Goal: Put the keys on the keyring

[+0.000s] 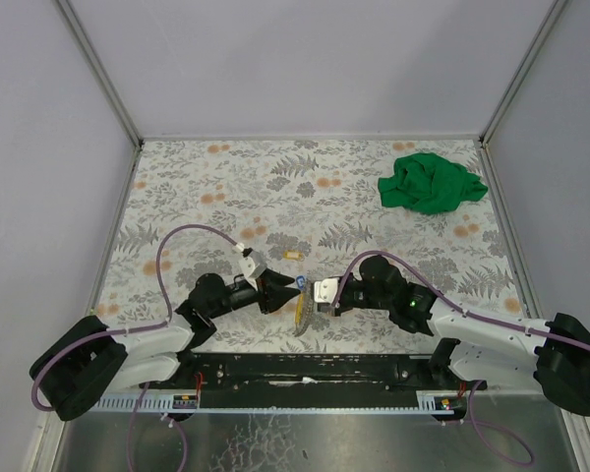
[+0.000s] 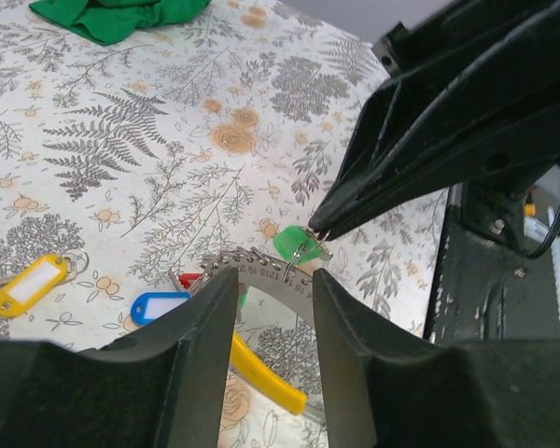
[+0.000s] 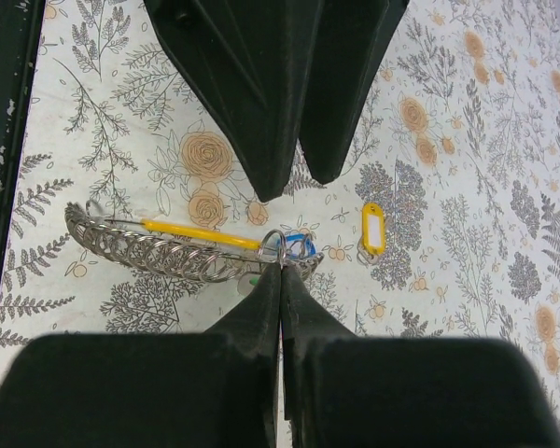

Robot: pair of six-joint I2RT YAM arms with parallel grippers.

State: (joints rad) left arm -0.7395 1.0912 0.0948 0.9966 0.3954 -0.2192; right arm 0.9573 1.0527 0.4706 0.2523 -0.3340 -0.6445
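Observation:
The keyring [image 2: 261, 276] is a curved silvery strip with several wire loops [image 3: 149, 250], carrying red [image 2: 191, 278] and blue tags [image 2: 159, 306] and a yellow bar [image 2: 266, 373]. It hangs in the air between the arms near the table's front edge [image 1: 303, 313]. My left gripper [image 2: 273, 280] is open, its fingertips standing either side of the strip. My right gripper [image 3: 281, 266] is shut on the small ring of the green key [image 2: 291, 245], held right at the keyring's edge. The yellow key [image 1: 294, 256] lies loose on the table, beyond the grippers [image 3: 373, 229].
A crumpled green cloth [image 1: 431, 184] lies at the back right of the flower-patterned table [image 1: 226, 187]. Grey walls close in the back and sides. A black rail [image 1: 315, 369] runs along the near edge between the arm bases.

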